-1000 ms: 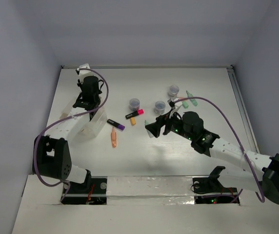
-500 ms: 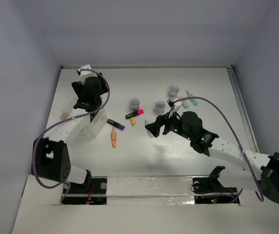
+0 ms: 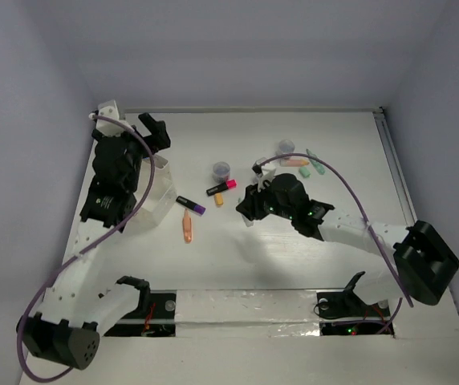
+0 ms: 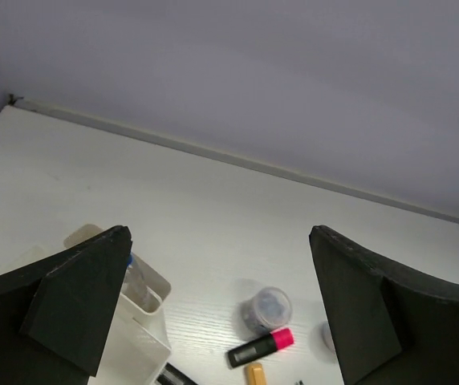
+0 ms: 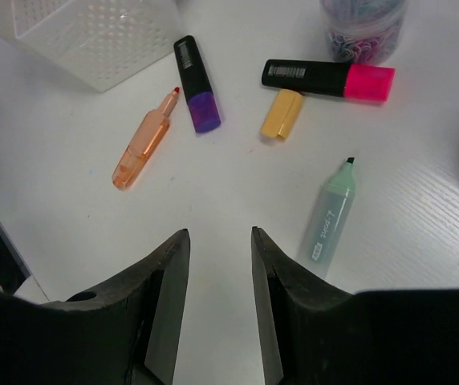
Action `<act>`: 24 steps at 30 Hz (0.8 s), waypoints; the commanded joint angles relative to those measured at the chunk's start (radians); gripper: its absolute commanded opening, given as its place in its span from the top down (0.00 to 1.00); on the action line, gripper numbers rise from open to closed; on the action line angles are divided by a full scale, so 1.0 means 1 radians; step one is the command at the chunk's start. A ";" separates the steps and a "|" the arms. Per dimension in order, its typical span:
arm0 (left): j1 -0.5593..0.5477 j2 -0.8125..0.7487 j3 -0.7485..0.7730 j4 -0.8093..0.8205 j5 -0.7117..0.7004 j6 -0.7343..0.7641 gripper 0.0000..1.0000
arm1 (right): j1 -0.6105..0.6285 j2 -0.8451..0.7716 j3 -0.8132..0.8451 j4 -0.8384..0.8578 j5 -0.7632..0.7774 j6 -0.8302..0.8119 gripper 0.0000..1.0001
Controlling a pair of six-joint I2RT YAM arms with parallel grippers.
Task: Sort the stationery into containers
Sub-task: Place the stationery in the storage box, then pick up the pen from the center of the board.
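Observation:
My left gripper (image 3: pixel 154 128) (image 4: pixel 220 233) hangs open and empty, high above the containers (image 3: pixel 154 197) (image 4: pixel 133 337). A blue-capped marker (image 4: pixel 136 285) stands inside one bin. My right gripper (image 3: pixel 249 206) (image 5: pixel 220 233) hovers low over bare table with a narrow gap and nothing between its fingers. A pale green marker (image 5: pixel 330 216) lies just outside its right finger. Beyond lie a pink-black highlighter (image 3: pixel 221 187) (image 5: pixel 330 79), a purple-black one (image 3: pixel 191 205) (image 5: pixel 197 95), an orange marker (image 3: pixel 187 227) (image 5: pixel 143 143), an orange stub (image 3: pixel 219 199) (image 5: pixel 281 113) and a clear jar (image 3: pixel 221 170) (image 5: pixel 363 24).
Another jar (image 3: pixel 286 147), an orange marker (image 3: pixel 294 161), a green marker and a short green cap (image 3: pixel 316 166) lie at the back right. The right arm covers the table just behind its gripper. Grey walls close in the table's back and sides.
My left gripper has opened and risen up and back from the containers. The right gripper's jaws have narrowed, and its arm has swung in closer to the pale green marker.

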 commanded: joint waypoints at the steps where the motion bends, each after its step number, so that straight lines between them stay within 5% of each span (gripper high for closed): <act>1: -0.006 -0.099 -0.073 -0.071 0.146 -0.029 0.07 | 0.010 0.062 0.091 -0.032 -0.032 -0.012 0.58; 8: -0.006 -0.324 -0.223 -0.091 0.314 -0.040 0.05 | 0.093 0.284 0.283 -0.130 0.036 -0.011 0.54; 16: -0.006 -0.479 -0.310 -0.086 0.283 -0.025 0.01 | 0.123 0.511 0.574 -0.262 0.098 -0.067 0.38; 24: -0.038 -0.510 -0.296 -0.128 0.197 -0.013 0.01 | 0.123 0.775 0.904 -0.444 0.021 -0.254 0.36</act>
